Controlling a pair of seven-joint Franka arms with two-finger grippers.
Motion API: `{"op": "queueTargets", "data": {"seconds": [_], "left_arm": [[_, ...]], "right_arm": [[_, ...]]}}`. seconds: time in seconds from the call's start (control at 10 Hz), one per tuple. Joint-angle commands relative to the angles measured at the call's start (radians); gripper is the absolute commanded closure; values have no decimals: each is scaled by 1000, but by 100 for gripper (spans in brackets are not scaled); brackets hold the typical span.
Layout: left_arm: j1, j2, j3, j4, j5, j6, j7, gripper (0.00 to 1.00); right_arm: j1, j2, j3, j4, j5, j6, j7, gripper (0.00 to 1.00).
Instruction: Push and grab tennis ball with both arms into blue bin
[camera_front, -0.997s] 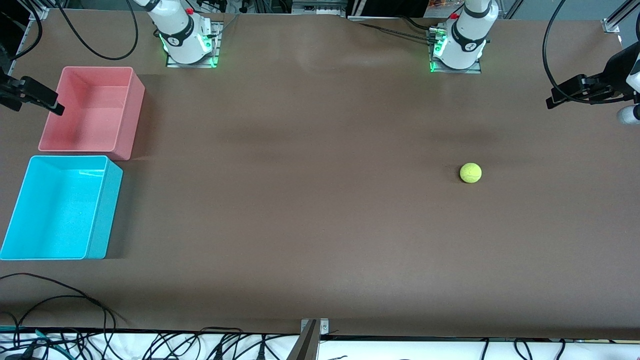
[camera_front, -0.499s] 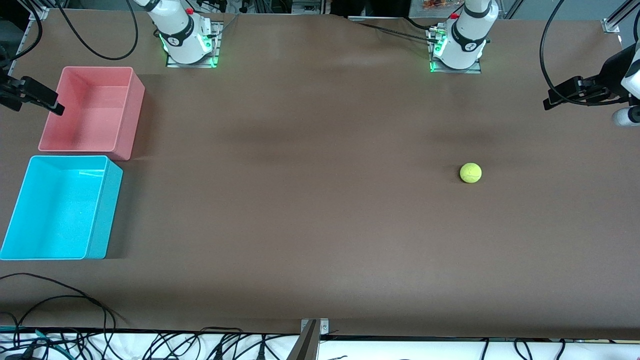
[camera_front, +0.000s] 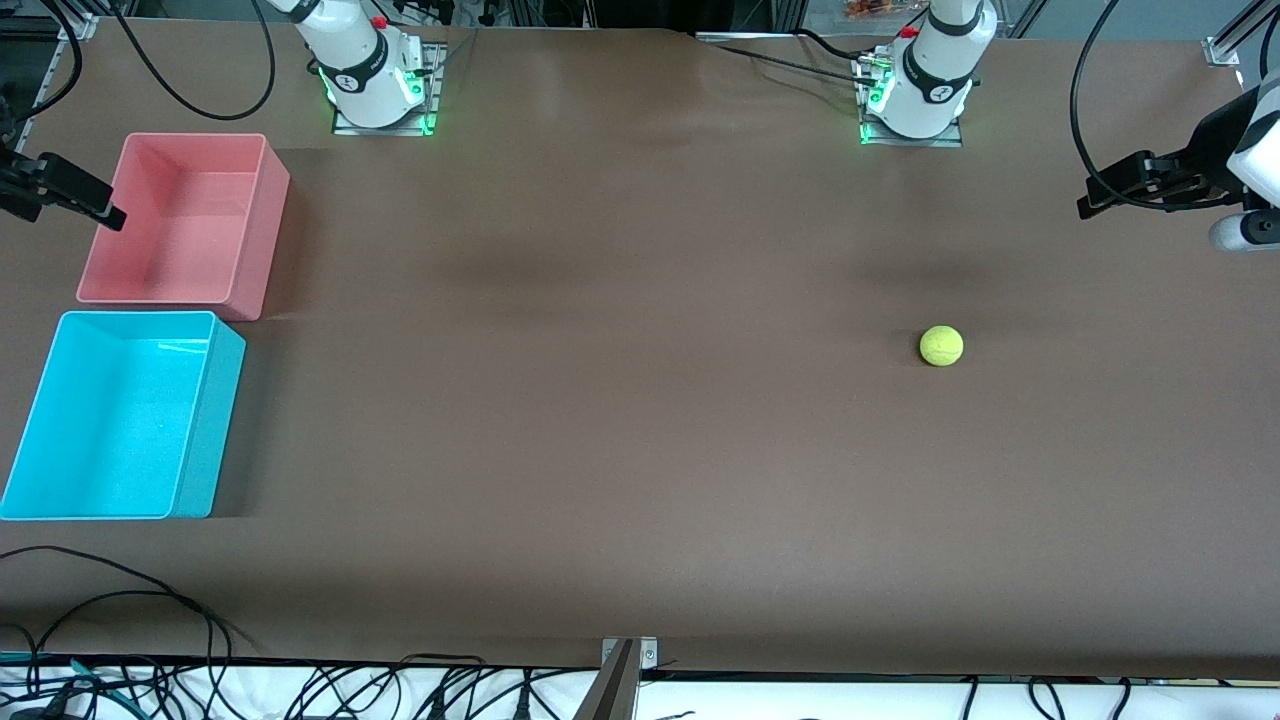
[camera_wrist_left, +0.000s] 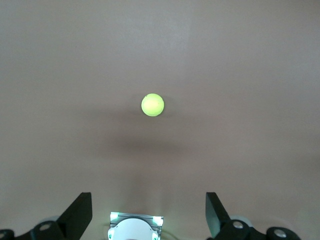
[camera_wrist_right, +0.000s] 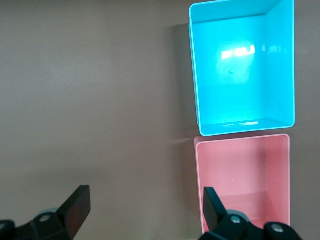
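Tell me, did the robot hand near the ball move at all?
Yes, a little. The left gripper has crept to the left in the front view, while the tennis ball lay fixed. Its jaws are open.

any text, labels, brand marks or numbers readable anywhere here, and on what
No text can be read with certainty.
Right arm's base: a small dark mark and lettering, too small to read.
Left arm's base: a similar small dark mark, too small to read.
Tennis ball: no readable print.
Blue bin and pink bin: no labels visible.
Left gripper and right gripper: no markings visible.
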Motion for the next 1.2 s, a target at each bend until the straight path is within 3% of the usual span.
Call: {"op": "queueTargets", "data": {"seconds": [0.0,1.1], "left_arm": [[-4,2,0,14,11,0,9,0],[-9,2,-13,14,12,-2,5,0]], "right_arm": [[-9,-3,2,3,13,-13,-19,0],[-9,-3,3,-13,11,-1,-22,0]]}}
